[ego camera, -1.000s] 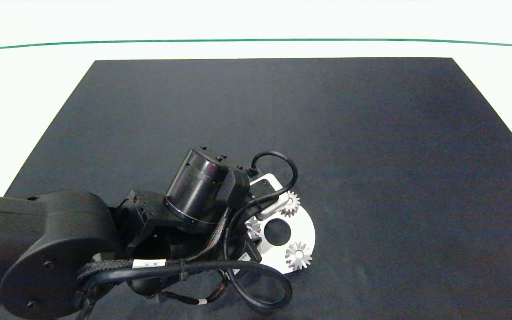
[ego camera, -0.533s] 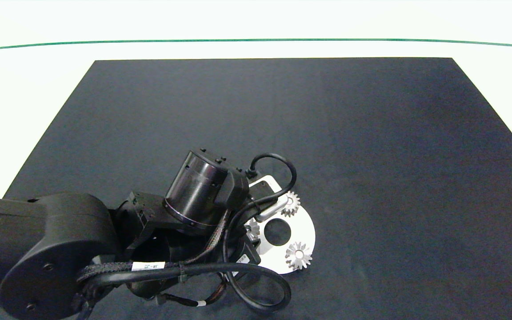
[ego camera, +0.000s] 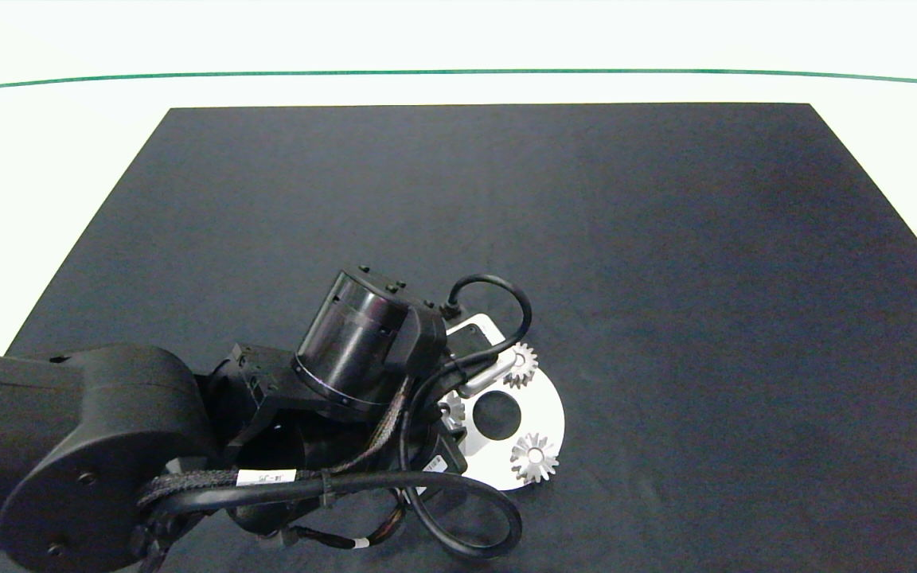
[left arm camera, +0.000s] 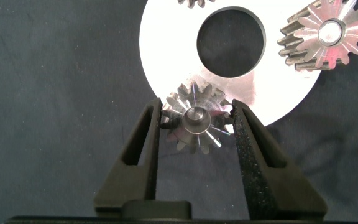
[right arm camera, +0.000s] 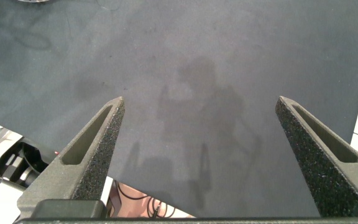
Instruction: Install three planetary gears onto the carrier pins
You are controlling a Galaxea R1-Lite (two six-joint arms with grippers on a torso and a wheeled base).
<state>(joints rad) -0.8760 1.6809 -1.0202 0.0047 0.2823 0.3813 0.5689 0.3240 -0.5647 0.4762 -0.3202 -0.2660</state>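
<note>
Left hand (left arm camera: 196,118) is gripping a planetary gear (left arm camera: 197,117) at the white disc's (left arm camera: 166,56) rim; right hand (right arm camera: 204,155) is hanging wide open, empty, above the tabletop (right arm camera: 216,68).

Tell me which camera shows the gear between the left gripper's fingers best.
The left wrist view: the gear sits unobstructed between the left gripper fingers, at the white disc edge. The head view shows only a sliver beside the arm. The right wrist view shows none.

3 silver gears (ego camera: 534,458) seated on white disc (ego camera: 548,418) pins
</note>
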